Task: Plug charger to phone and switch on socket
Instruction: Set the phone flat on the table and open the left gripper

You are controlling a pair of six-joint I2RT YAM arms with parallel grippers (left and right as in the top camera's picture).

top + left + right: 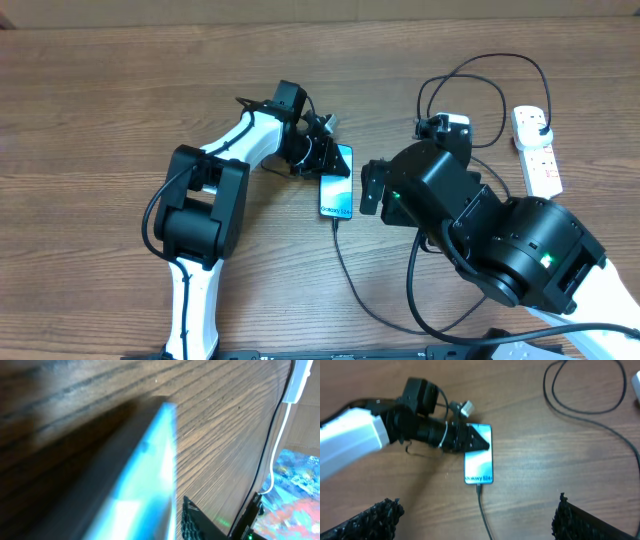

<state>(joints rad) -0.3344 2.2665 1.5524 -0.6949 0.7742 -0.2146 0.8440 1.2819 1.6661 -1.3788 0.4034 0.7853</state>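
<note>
The cable met the phone's end. The left gripper sat at the phone's top, jaws unclear. The right gripper was spread wide.

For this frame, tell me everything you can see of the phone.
The phone is a slim rectangle with black edges and a glossy, lit blue-teal screen, with small dark text near the end closest to the robot. It appears to lie flat, screen up, on the wooden table, its long axis pointing away from the robot. The black charger cable meets its near end and looks plugged in. The left gripper covers its far left corner; whether it grips the phone cannot be told.
</note>
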